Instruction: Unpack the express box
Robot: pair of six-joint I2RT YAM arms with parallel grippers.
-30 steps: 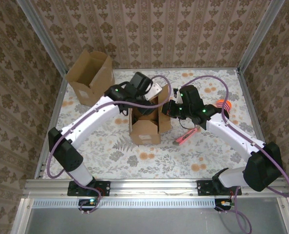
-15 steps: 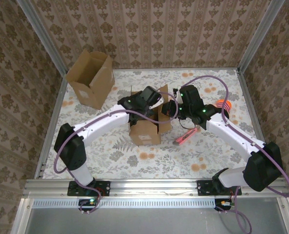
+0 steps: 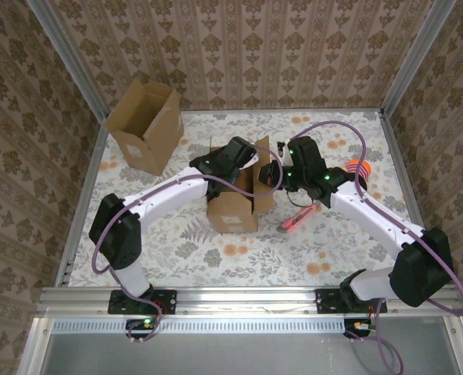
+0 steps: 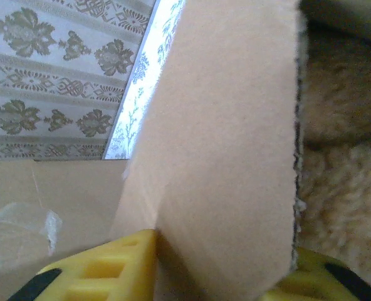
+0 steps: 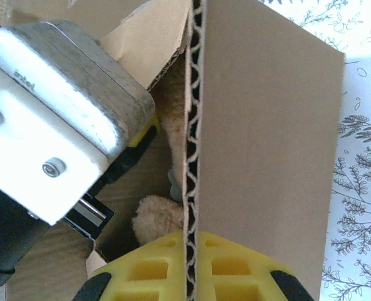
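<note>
While both arms reach toward the middle of the flower-patterned table [image 3: 177, 250], the express box [image 3: 233, 205] stands there upright with its top flaps raised, roughly midway between the two arm bases and a little farther out. The left claw [image 3: 245, 160] comes in over the far side of the opening; in the left wrist view its yellow fingers [image 4: 104, 269] sit on either side of a tan cardboard panel of the box and are closing on it, but do not yet grip that cardboard. Just right of that panel, a beige plush toy [image 4: 342, 169] fills the space inside the box. The right claw [image 5: 192, 251] is pressed together on the box's right-hand flap: the corrugated edge of the flap runs straight up between its two yellow fingers, one on each face. The right wrist view also shows the plush lying low in the box beside that flap, with the left arm's white-and-grey wrist camera [image 5: 54, 119] hanging above it. A second cardboard box [image 3: 145, 125], open and tilted, sits well apart at the table's far left corner. A red utility knife [image 3: 298, 220] lies on the table just right of the express box, under the right arm, and an orange object [image 3: 359, 168] rests near the right edge; what it is cannot be told.
</note>
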